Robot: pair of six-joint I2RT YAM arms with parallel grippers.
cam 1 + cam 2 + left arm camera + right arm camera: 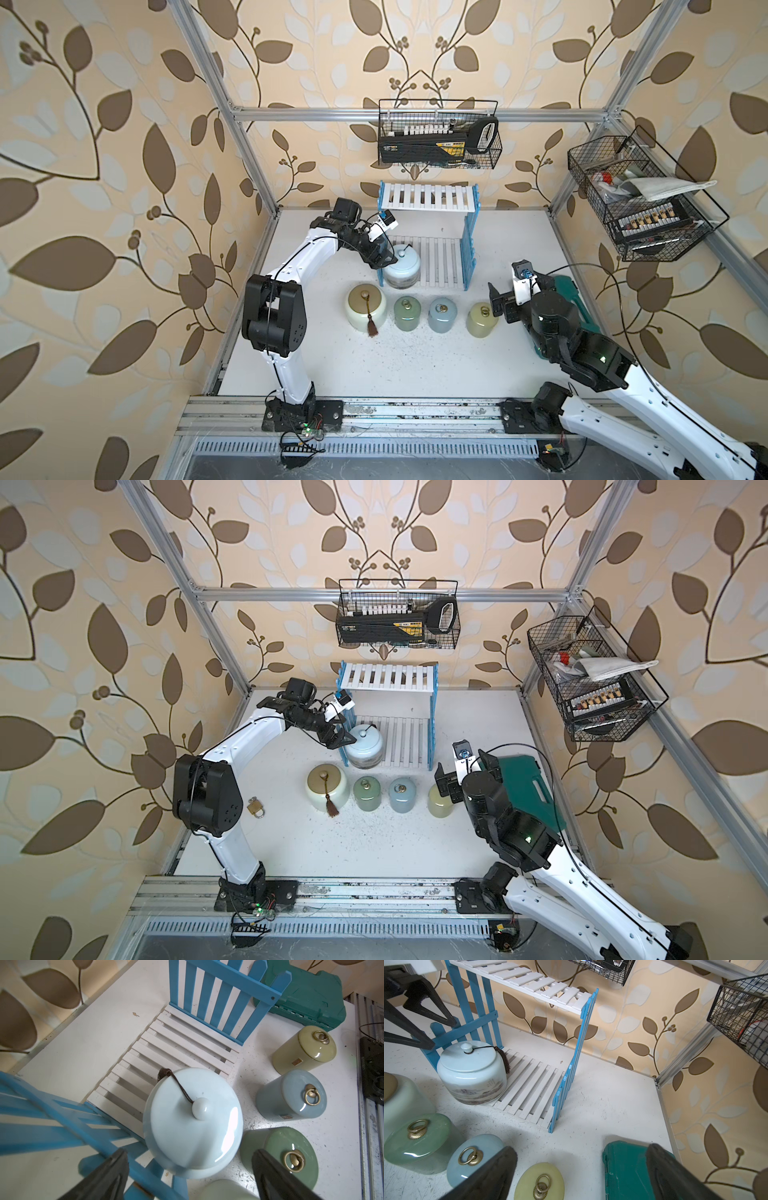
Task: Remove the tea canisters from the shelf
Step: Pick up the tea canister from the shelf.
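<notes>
Shelf (428, 198): left fence side partly masked by the left arm (307, 257) in both top views. Pale blue canister (402, 266), knob lid, brown tassel, landscape-painted body, sits at the lower tier's front left corner. Left hand (383, 254) open beside its lid; contact unclear. Cream canister (368, 308), sage green canister (408, 312), grey-blue canister (443, 315) and yellow-green canister (482, 319) line the tabletop (415, 365); open right hand (445, 786) overlaps the last in a top view.

Beige brown-leaf wallpaper (124, 104) on three sides, aluminium frame (311, 113), scuffed white counter (415, 365), two black wire baskets (495, 153) hung off that frame.
</notes>
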